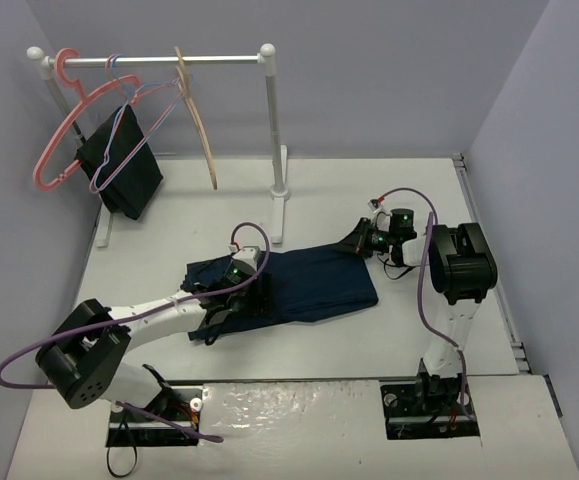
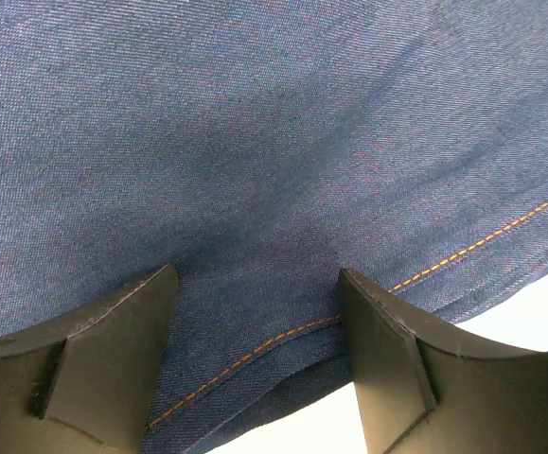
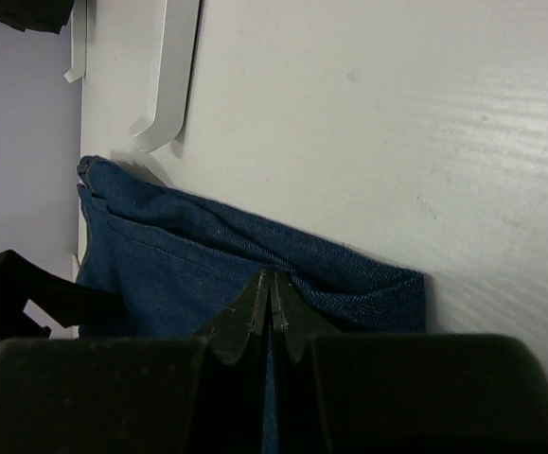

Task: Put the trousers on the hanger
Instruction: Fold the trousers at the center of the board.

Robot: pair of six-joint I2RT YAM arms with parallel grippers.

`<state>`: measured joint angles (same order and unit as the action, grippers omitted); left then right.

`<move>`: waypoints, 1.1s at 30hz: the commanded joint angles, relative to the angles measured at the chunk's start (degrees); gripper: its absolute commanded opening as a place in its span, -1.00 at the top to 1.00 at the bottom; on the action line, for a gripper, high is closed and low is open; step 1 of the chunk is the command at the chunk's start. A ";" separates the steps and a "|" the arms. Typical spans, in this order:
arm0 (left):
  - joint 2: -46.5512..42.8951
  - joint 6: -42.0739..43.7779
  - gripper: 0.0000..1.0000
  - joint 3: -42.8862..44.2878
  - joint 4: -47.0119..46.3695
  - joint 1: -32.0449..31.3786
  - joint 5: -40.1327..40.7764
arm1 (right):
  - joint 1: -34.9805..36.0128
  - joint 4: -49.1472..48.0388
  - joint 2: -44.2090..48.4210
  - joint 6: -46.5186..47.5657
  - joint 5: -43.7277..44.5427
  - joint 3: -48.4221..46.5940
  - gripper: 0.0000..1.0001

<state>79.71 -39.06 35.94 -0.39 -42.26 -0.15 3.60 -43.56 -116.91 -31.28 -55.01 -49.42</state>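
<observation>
Premises: robotics lab test cell. White table (image 1: 369,180) enclosed by plain lilac-grey walls (image 1: 389,70). Left arm (image 1: 149,315) and right arm (image 1: 459,265) bolted at near edge, purple cabling (image 1: 424,290) exposed. Small garment rail (image 1: 159,60) stands far left.

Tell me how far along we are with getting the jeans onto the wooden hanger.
Done: the dark navy denim trousers lie folded on the white table. In hand: the right end effector is shut on their far right corner; the left end effector stands open over a stitched seam. Left: the light tan wooden hanger hangs untouched on the clothes rail, so hanging is all to come.
</observation>
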 commanded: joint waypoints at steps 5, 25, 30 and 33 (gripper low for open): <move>-2.35 1.11 -0.32 3.87 1.19 0.95 1.69 | -1.09 4.11 8.16 3.05 6.16 -4.51 0.99; 5.22 0.01 -0.32 5.32 -3.43 1.86 -1.51 | 2.11 -7.72 48.92 -13.43 23.94 45.77 0.98; 6.06 -1.62 -0.32 3.64 -4.13 3.44 -1.41 | 1.94 7.00 55.07 -14.23 33.25 44.55 0.97; 4.61 -1.32 -0.32 3.64 -2.91 4.74 -1.26 | 1.94 16.55 60.27 -12.93 36.67 42.41 0.94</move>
<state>85.39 -39.32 40.06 -3.59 -39.58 -1.91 5.96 -38.08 -63.48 -44.78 -27.45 -3.06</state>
